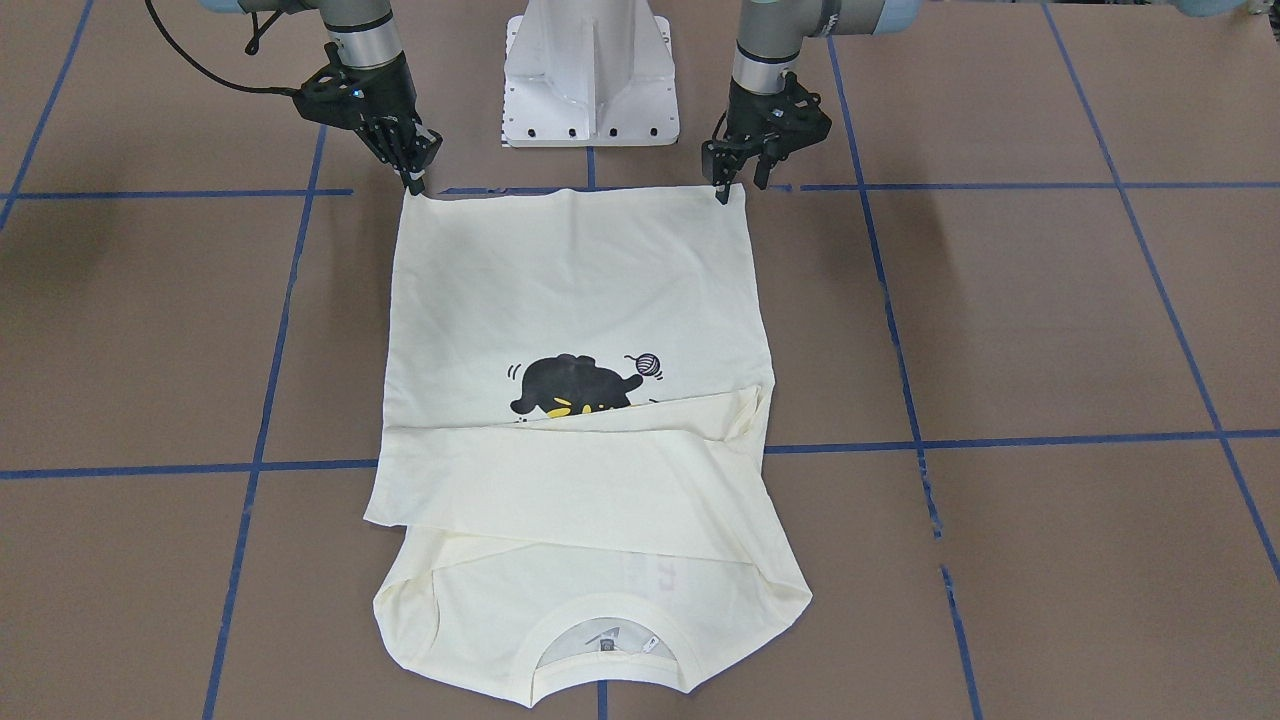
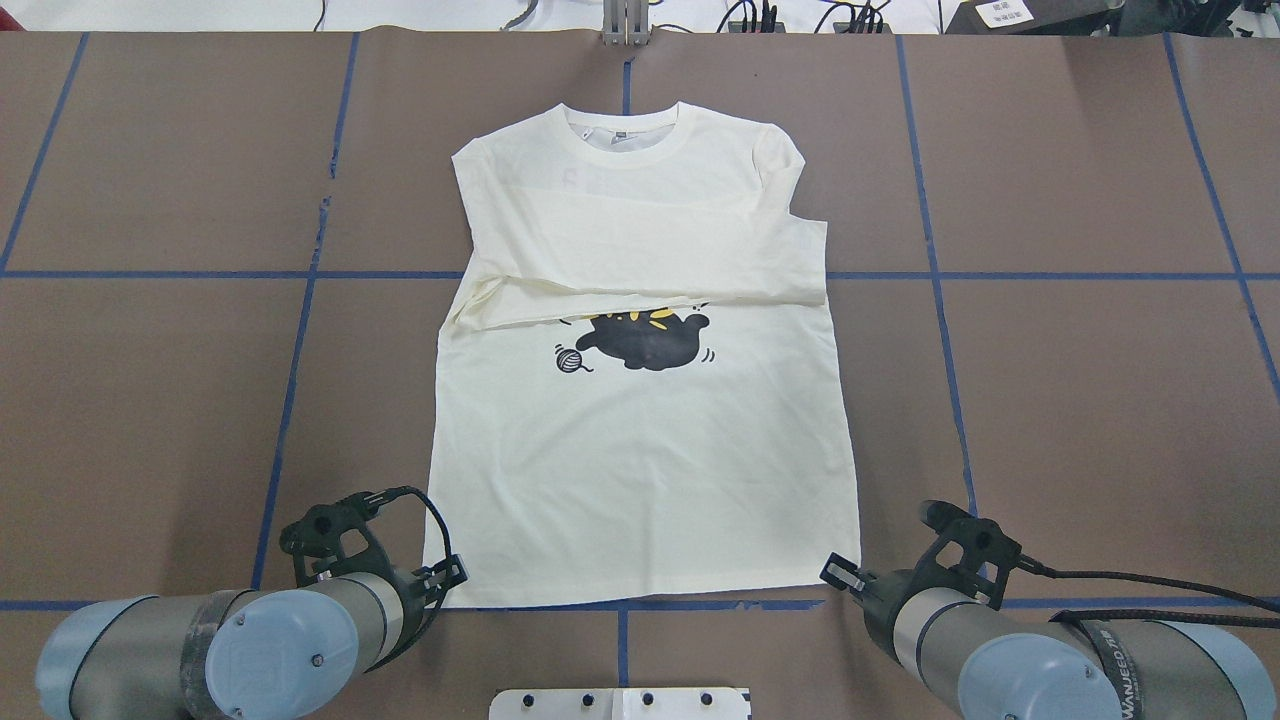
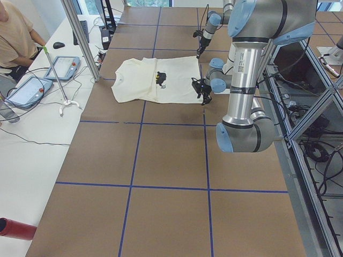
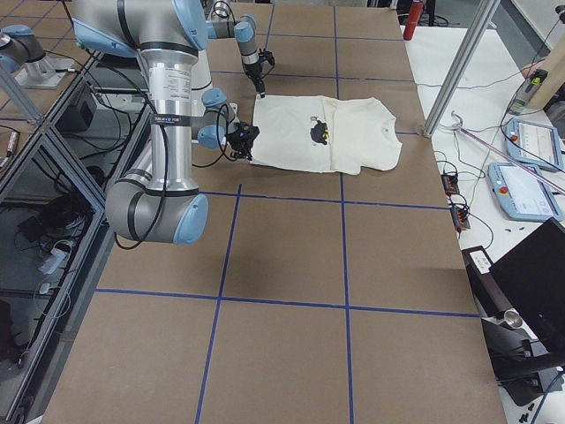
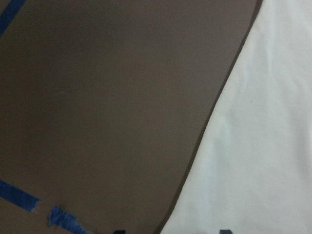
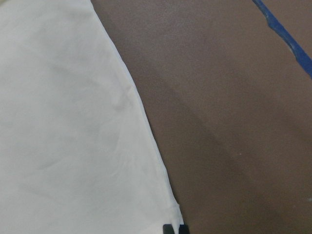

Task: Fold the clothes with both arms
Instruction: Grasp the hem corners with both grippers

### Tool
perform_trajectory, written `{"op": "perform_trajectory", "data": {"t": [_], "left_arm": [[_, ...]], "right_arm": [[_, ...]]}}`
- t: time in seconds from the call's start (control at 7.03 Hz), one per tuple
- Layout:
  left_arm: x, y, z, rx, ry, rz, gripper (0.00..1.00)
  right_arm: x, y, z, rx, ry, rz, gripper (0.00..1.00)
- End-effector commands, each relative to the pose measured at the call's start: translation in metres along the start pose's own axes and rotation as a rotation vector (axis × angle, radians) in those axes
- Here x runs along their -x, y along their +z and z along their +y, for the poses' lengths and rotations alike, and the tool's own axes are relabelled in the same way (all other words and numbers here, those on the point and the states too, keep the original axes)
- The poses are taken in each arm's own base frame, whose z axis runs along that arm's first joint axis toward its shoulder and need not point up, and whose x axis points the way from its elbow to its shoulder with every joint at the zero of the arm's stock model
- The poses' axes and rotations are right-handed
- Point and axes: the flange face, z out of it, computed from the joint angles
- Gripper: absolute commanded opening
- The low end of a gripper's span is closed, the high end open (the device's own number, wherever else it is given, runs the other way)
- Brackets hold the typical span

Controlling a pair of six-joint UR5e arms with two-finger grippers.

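The cream T-shirt (image 1: 580, 280) lies flat on the table, print side up, hem toward the robot. Its sleeves are folded across the chest and cover part of the black cat print (image 1: 575, 385). The collar (image 2: 625, 125) is at the far end. My left gripper (image 1: 740, 188) is open at one hem corner, its fingertips (image 5: 224, 231) either side of the shirt's edge. My right gripper (image 1: 415, 182) is shut on the other hem corner, with the corner at its fingertips (image 6: 169, 228). Both grippers are low at the table in the overhead view, the left gripper (image 2: 452, 578) and the right gripper (image 2: 838, 575).
The white pedestal base (image 1: 590, 80) stands just behind the hem, between the arms. Blue tape lines (image 1: 1000, 440) cross the brown table. A side bench holds tablets (image 3: 32, 91) with a person beside them. A metal post (image 3: 80, 37) stands near the collar end.
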Motion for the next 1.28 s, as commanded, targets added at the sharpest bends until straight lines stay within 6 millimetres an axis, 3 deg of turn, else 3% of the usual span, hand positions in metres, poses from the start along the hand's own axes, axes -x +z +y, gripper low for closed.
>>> {"op": "perform_trajectory", "data": {"t": [0.0,0.43,0.71,0.85,1.0,1.14], "left_arm": [[0.0,-0.001,0.002,0.004,0.002,0.002,0.0],[-0.01,-0.008,0.008,0.022,0.005,0.023,0.0],[-0.02,-0.026,0.007,0.032,-0.001,0.061,0.0],[-0.019,-0.059,-0.001,0.053,-0.006,0.106,0.0],[-0.009,-0.104,-0.007,0.088,-0.001,0.095,0.0],[-0.006,-0.131,-0.01,0.086,0.002,0.077,0.0]], "right_arm": [[0.0,0.0,0.0,0.0,0.0,0.001,0.0],[-0.002,0.002,-0.001,-0.004,0.0,0.004,0.0],[0.002,-0.005,-0.001,0.002,0.005,-0.009,0.0],[0.004,-0.02,-0.005,0.012,0.015,-0.029,0.0],[-0.007,-0.04,-0.011,0.024,0.01,-0.03,0.0],[-0.015,-0.066,-0.008,0.059,-0.004,-0.042,0.0]]}}
